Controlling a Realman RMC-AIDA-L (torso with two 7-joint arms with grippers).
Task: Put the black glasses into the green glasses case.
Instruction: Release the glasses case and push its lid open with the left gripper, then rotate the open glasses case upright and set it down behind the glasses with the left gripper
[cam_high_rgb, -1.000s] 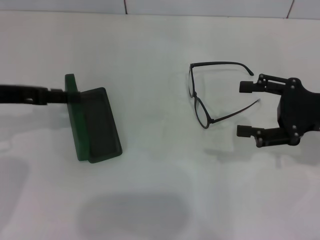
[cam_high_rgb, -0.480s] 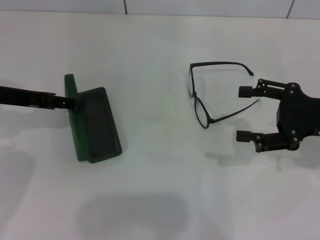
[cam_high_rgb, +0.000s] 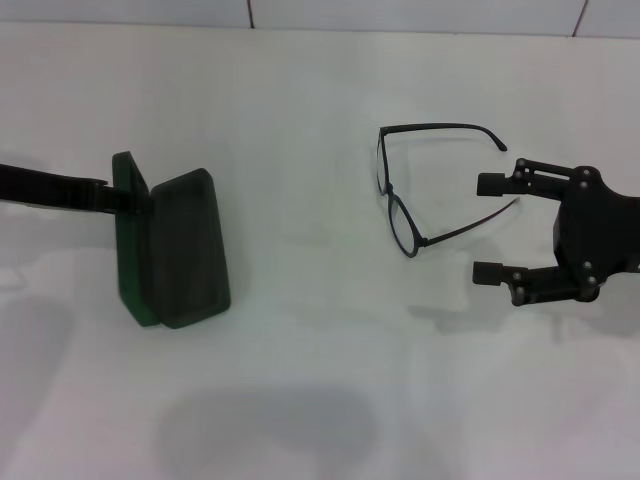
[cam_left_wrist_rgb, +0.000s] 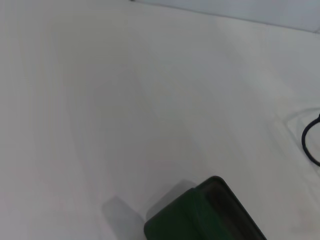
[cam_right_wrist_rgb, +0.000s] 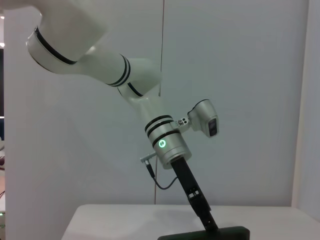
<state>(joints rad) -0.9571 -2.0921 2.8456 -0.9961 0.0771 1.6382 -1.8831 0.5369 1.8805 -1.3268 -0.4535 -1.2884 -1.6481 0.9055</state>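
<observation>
The green glasses case (cam_high_rgb: 170, 250) lies open on the white table at the left, its green lid (cam_high_rgb: 128, 240) standing up along the left side and its dark lining facing up. My left gripper (cam_high_rgb: 112, 196) reaches in from the left edge and grips the far end of that lid. A corner of the case (cam_left_wrist_rgb: 205, 212) shows in the left wrist view. Right of centre, the black glasses (cam_high_rgb: 390, 195) lie unfolded with their temple arms pointing right. My right gripper (cam_high_rgb: 488, 224) is open, and the tip of the nearer temple arm lies between its fingers.
The white table (cam_high_rgb: 300, 380) ends at a tiled wall along the far edge. In the right wrist view the white left arm (cam_right_wrist_rgb: 165, 140) slants down to the case (cam_right_wrist_rgb: 220, 233). A rim of the glasses (cam_left_wrist_rgb: 309, 145) shows in the left wrist view.
The left gripper has drawn back to the left, and the case has slid left with it. The right gripper shifted slightly, then stayed still and open.
</observation>
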